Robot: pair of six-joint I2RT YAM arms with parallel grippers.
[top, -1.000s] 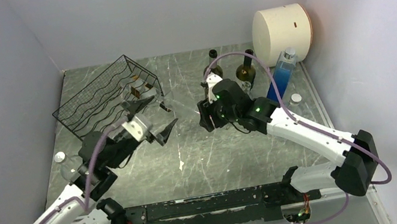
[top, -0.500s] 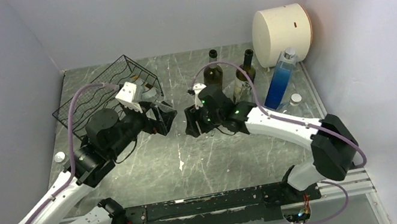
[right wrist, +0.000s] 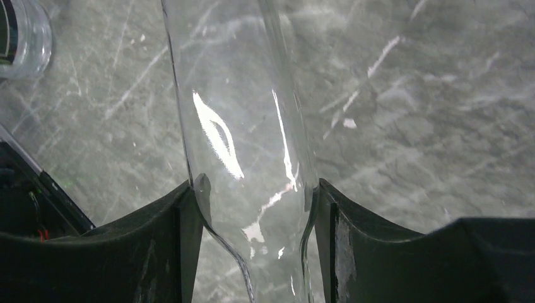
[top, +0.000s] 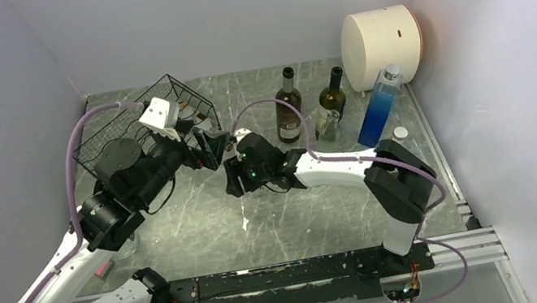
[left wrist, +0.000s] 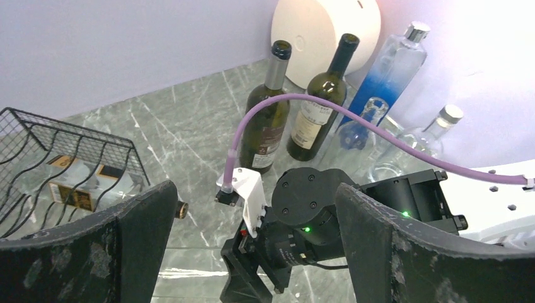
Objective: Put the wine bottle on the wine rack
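Over the middle of the tabletop [top: 299, 204], the right pincer [right wrist: 255, 196] is clenched on a clear glass wine bottle [right wrist: 243, 120], its fingers pressed against both sides of the glass, short of the rack. Just beyond, the left pincer [left wrist: 255, 186] stands spread wide, released, facing the right one. Behind it sits the wine rack [top: 123, 139], a labelled clear bottle [left wrist: 79, 186] lying inside. Two dark bottles [top: 288, 111] stand farther right.

clear bottle [right wrist: 246, 126] cropped top+btm, rack [left wrist: 69, 129] cropped left
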